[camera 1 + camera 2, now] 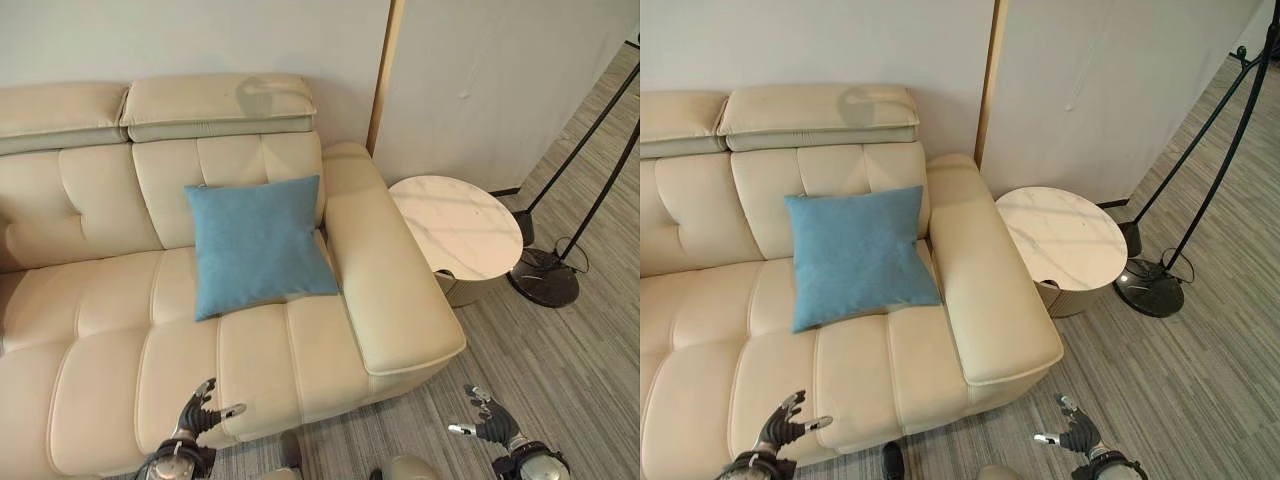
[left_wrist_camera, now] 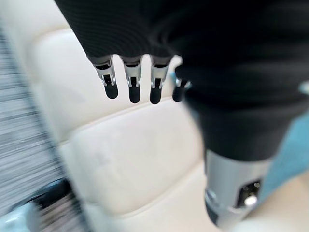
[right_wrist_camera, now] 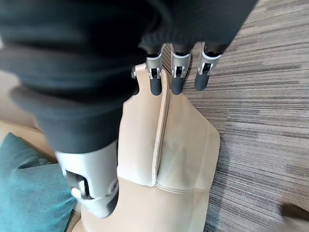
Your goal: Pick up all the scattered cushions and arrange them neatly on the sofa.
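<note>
Left eye view has one blue cushion (image 1: 257, 245) already sitting on the sofa (image 1: 120, 340), propped against the backrest in the corner by the armrest (image 1: 385, 280), tilted a bit but looking tidy enough. I can't spot any other cushions on the floor (image 1: 560, 370) from here, so my guess is this part is done or nearly so, unless more are lying somewhere out of frame. Both of my hands are empty. My left robot hand (image 1: 200, 410) hangs low over the front edge of the seat, fingers loose and spread, holding nothing, well short of the cushion. My right robot hand (image 1: 487, 420) is over the floor past the end of the armrest, relaxed as well, further from the cushion. Beside the sofa there's a round tabletop (image 1: 455, 228) and a black floor lamp (image 1: 560, 240).
</note>
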Motion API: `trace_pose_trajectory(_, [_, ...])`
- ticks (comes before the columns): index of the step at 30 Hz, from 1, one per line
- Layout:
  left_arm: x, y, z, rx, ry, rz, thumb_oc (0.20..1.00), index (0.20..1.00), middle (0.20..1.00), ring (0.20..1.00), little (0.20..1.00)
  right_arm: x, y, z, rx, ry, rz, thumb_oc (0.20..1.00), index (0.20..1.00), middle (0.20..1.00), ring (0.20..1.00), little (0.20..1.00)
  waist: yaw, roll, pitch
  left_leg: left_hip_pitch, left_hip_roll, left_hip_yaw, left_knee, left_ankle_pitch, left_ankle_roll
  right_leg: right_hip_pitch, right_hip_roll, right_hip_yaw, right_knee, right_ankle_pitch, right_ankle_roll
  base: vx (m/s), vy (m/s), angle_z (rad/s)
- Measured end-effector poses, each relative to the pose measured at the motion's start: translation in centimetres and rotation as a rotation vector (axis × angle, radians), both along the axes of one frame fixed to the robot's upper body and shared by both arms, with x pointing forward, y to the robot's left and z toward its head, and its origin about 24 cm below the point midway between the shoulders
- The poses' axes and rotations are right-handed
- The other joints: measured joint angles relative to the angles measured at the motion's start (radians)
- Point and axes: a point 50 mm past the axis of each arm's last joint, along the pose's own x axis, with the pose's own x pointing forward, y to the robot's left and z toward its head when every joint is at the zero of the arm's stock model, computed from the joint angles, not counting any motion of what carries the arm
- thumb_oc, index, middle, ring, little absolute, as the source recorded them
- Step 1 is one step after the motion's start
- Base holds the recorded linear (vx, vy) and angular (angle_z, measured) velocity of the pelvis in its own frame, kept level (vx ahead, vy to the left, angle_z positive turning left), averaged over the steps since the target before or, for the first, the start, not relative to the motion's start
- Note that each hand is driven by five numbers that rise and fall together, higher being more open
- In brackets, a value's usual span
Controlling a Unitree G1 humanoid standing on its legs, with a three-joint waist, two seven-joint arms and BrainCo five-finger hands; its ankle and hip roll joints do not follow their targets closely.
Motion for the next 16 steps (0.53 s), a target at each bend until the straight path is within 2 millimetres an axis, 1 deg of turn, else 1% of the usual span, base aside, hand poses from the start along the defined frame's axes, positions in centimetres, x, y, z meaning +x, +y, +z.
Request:
trace_pose_trajectory(1, [-0.2, -0.5, -0.1, -0.013, 0.001, -0.010, 1.000, 1.000, 1.000, 1.000, 1.000, 0.4, 0.0, 0.2, -0.005, -0.014, 0.000, 1.000, 1.000, 1.000, 1.000, 1.000, 0.016, 0.038, 0.002, -0.022, 0.025, -0.018, -0.013, 0.000, -0.014, -0.011, 0.032, -0.001, -0.037, 0.012, -0.005, -0.28, -0.112, -0.09])
trace_pose_trajectory(2, [-0.2, -0.6, -0.2, -0.017, -0.002, -0.008, 1.000, 1.000, 1.000, 1.000, 1.000, 0.4, 0.0, 0.3, -0.005, -0.017, 0.000, 1.000, 1.000, 1.000, 1.000, 1.000, 0.021, 0.034, -0.002, -0.035, 0.033, -0.021, -0.013, -0.009, -0.029, -0.023, 0.052, 0.007, -0.041, 0.022, -0.023, -0.21, -0.077, 0.04])
trace_pose_trajectory(3, [-0.4, -0.5, -0.3, -0.016, 0.006, -0.001, 1.000, 1.000, 1.000, 1.000, 1.000, 0.9, 0.2, 0.4, -0.010, -0.029, 0.012, 1.000, 1.000, 1.000, 1.000, 1.000, 0.028, 0.048, 0.009, -0.085, 0.059, -0.050, 0.023, -0.024, -0.102, -0.075, 0.093, 0.035, -0.012, 0.053, -0.073, -0.32, -0.044, -0.12])
trace_pose_trajectory(4, [-0.4, -0.5, -0.3, -0.016, 0.005, 0.000, 1.000, 1.000, 1.000, 1.000, 1.000, 1.2, 0.2, 0.6, -0.021, -0.029, 0.037, 1.000, 1.000, 1.000, 1.000, 1.000, 0.041, 0.053, 0.017, -0.109, 0.073, -0.075, 0.052, -0.010, -0.155, -0.105, 0.100, 0.037, 0.018, 0.061, -0.096, -0.28, -0.017, -0.11])
trace_pose_trajectory(5, [-0.9, -0.5, -0.5, -0.017, 0.030, 0.008, 1.000, 1.000, 1.000, 1.000, 1.000, 1.2, 0.2, 0.5, -0.024, -0.027, 0.040, 1.000, 1.000, 1.000, 1.000, 1.000, 0.046, 0.049, 0.024, -0.126, 0.062, -0.099, 0.089, -0.046, -0.169, -0.111, 0.093, 0.023, 0.019, 0.072, -0.131, -0.32, -0.007, -0.13])
trace_pose_trajectory(6, [-0.8, -0.5, -0.5, -0.017, 0.024, 0.009, 1.000, 1.000, 1.000, 1.000, 1.000, 1.1, 0.2, 0.5, -0.036, -0.015, 0.065, 1.000, 1.000, 1.000, 1.000, 1.000, 0.044, 0.015, 0.036, -0.142, 0.009, -0.176, 0.179, -0.054, -0.189, -0.125, 0.058, 0.018, 0.031, 0.086, -0.127, -0.13, 0.024, 0.03])
trace_pose_trajectory(7, [-0.7, -0.6, -0.5, -0.020, 0.022, 0.009, 1.000, 1.000, 1.000, 1.000, 1.000, 1.1, 0.2, 0.6, -0.043, -0.013, 0.080, 1.000, 1.000, 1.000, 1.000, 1.000, 0.040, -0.008, 0.039, -0.141, -0.057, -0.233, 0.270, -0.097, -0.173, -0.121, 0.022, 0.028, 0.020, 0.105, -0.119, -0.08, 0.043, 0.14])
trace_pose_trajectory(8, [-0.6, -0.6, -0.6, -0.022, 0.024, 0.016, 1.000, 1.000, 1.000, 1.000, 1.000, 1.2, 0.1, 0.7, -0.044, -0.020, 0.072, 1.000, 1.000, 1.000, 1.000, 1.000, 0.025, -0.031, 0.039, -0.122, -0.091, -0.228, 0.321, -0.142, -0.152, -0.109, -0.004, 0.026, -0.022, 0.139, -0.112, -0.01, 0.059, 0.21])
trace_pose_trajectory(9, [-0.6, -0.5, -0.7, -0.023, 0.030, 0.027, 1.000, 1.000, 1.000, 1.000, 1.000, 1.4, 0.0, 0.8, -0.045, -0.029, 0.067, 1.000, 1.000, 1.000, 1.000, 1.000, 0.015, -0.030, 0.038, -0.087, -0.092, -0.219, 0.324, -0.175, -0.136, -0.100, -0.011, 0.025, -0.056, 0.164, -0.108, 0.05, 0.071, 0.19])
trace_pose_trajectory(10, [-0.5, -0.5, -0.8, -0.029, 0.028, 0.039, 1.000, 1.000, 1.000, 1.000, 1.000, 1.4, -0.1, 0.9, -0.042, -0.034, 0.058, 1.000, 1.000, 1.000, 1.000, 1.000, 0.010, -0.029, 0.038, -0.040, -0.084, -0.205, 0.302, -0.194, -0.128, -0.099, -0.013, 0.029, -0.072, 0.177, -0.104, 0.08, 0.083, 0.09])
trace_pose_trajectory(11, [-0.2, -0.7, -0.7, -0.045, 0.015, 0.054, 1.000, 1.000, 1.000, 1.000, 1.000, 1.5, -0.2, 1.0, -0.037, -0.041, 0.044, 1.000, 1.000, 1.000, 1.000, 1.000, 0.000, -0.022, 0.036, 0.025, -0.078, -0.206, 0.257, -0.202, -0.119, -0.093, -0.011, 0.030, -0.088, 0.187, -0.098, 0.08, 0.090, 0.11])
trace_pose_trajectory(13, [0.3, -1.2, -0.7, -0.056, 0.003, 0.036, 1.000, 1.000, 1.000, 1.000, 1.000, 1.4, -0.5, 0.9, -0.042, -0.037, 0.029, 1.000, 1.000, 1.000, 1.000, 1.000, -0.020, 0.011, 0.023, 0.156, -0.049, -0.193, 0.102, -0.185, -0.107, -0.085, 0.010, 0.022, -0.102, 0.199, -0.081, 0.04, 0.101, 0.19])
trace_pose_trajectory(14, [1.3, -1.4, -0.3, -0.059, -0.024, 0.026, 1.000, 1.000, 1.000, 1.000, 1.000, 1.4, -0.4, 0.6, -0.032, -0.030, 0.015, 1.000, 1.000, 1.000, 1.000, 1.000, -0.029, 0.035, 0.020, 0.195, -0.031, -0.178, 0.012, -0.191, -0.091, -0.100, 0.025, 0.011, -0.098, 0.206, -0.062, 0.02, 0.100, 0.08])
trace_pose_trajectory(15, [1.7, -1.4, -0.1, -0.055, -0.036, 0.021, 1.000, 1.000, 1.000, 1.000, 1.000, 1.6, 0.1, 0.6, -0.019, -0.033, 0.019, 1.000, 1.000, 1.000, 1.000, 1.000, -0.029, 0.024, 0.018, 0.187, -0.041, -0.177, 0.012, -0.194, -0.085, -0.115, 0.016, 0.019, -0.092, 0.205, -0.038, 0.05, 0.116, -0.05])
trace_pose_trajectory(16, [1.5, -1.4, -0.2, -0.056, -0.032, 0.020, 1.000, 1.000, 1.000, 1.000, 1.000, 1.5, 0.7, 0.3, -0.004, -0.029, 0.025, 1.000, 1.000, 1.000, 1.000, 1.000, -0.029, 0.013, 0.013, 0.185, -0.057, -0.166, 0.012, -0.193, -0.072, -0.113, 0.000, 0.030, -0.106, 0.216, -0.016, 0.06, 0.095, -0.18])
